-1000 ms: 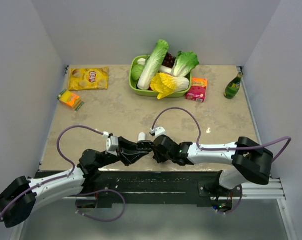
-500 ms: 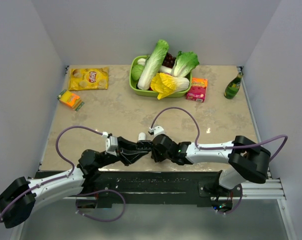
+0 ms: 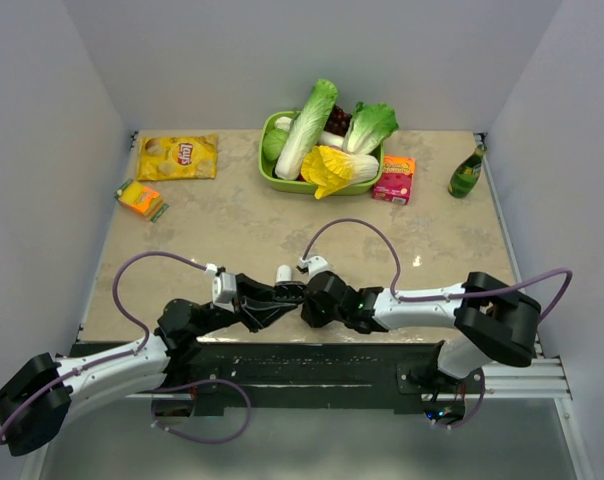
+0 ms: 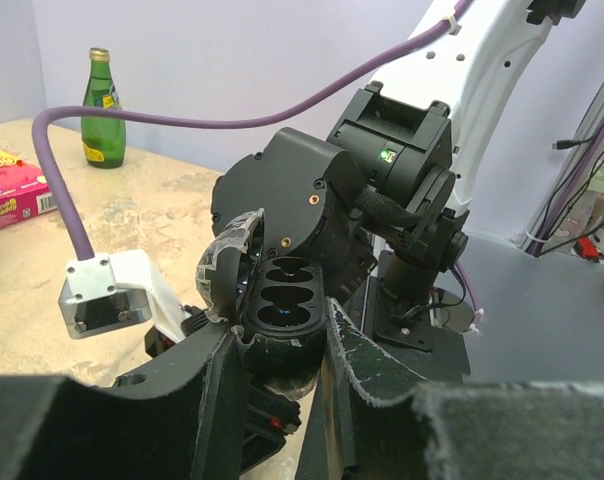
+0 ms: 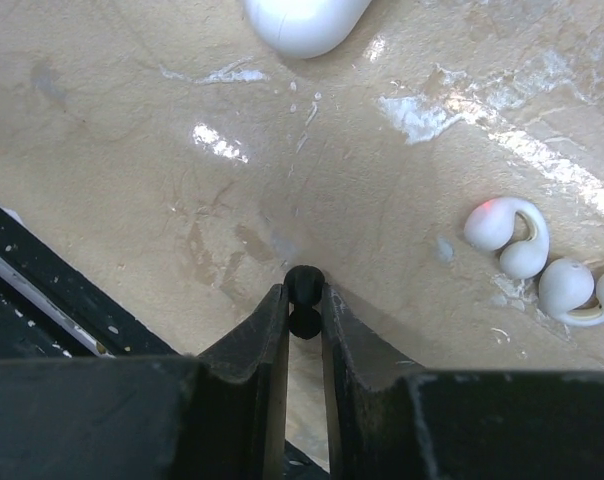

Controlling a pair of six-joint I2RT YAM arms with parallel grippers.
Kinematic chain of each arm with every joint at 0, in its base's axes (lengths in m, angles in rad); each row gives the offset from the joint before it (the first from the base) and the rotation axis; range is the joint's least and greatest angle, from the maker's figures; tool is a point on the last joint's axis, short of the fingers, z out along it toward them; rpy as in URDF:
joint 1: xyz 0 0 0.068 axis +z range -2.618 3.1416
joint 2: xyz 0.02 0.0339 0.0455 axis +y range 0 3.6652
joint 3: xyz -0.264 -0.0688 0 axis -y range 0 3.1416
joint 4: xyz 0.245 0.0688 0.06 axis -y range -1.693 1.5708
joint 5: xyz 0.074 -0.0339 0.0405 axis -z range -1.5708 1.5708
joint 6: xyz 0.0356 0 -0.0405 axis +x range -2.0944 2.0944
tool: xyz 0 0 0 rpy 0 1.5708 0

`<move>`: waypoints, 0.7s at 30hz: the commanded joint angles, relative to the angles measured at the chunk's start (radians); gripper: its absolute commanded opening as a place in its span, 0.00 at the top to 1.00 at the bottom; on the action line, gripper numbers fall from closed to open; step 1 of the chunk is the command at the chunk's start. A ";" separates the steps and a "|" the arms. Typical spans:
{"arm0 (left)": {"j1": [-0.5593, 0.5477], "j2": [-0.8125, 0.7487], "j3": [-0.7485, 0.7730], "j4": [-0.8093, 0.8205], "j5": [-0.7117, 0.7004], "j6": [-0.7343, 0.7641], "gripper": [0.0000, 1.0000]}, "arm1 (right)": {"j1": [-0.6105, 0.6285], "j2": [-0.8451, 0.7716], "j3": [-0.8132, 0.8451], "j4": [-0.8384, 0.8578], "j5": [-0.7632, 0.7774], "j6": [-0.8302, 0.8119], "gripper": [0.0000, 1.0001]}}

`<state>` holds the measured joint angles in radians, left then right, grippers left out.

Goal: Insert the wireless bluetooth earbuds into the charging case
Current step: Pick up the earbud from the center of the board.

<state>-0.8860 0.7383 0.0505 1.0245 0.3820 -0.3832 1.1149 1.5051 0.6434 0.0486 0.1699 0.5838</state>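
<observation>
The right gripper (image 5: 304, 300), fingers pressed nearly together and closing on a black earbud, hangs low over the table (image 5: 132, 150), with the white earbuds (image 5: 504, 232) lying loose just beside it and the case (image 5: 307, 20) beyond, probably making a pick, while the left gripper (image 4: 279, 335), fingers apart, faces it closely.

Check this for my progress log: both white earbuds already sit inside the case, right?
Not right. Both earbuds lie on the table, outside the case and apart from it. The right wrist view shows this.
</observation>
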 commanded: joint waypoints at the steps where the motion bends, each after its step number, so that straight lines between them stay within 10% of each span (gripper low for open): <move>1: -0.004 0.004 -0.181 0.046 0.000 0.001 1.00 | -0.001 -0.017 -0.050 -0.016 0.011 0.019 0.86; 13: -0.004 0.010 -0.184 0.048 -0.008 0.000 1.00 | -0.001 -0.138 -0.109 -0.024 0.063 0.056 1.00; 21: -0.004 -0.004 -0.186 0.055 -0.035 -0.006 1.00 | -0.001 -0.507 -0.140 -0.046 0.181 0.018 1.00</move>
<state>-0.8860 0.7471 0.0505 1.0241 0.3691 -0.3832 1.1152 1.1641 0.4908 0.0055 0.2539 0.6277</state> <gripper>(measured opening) 0.347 0.178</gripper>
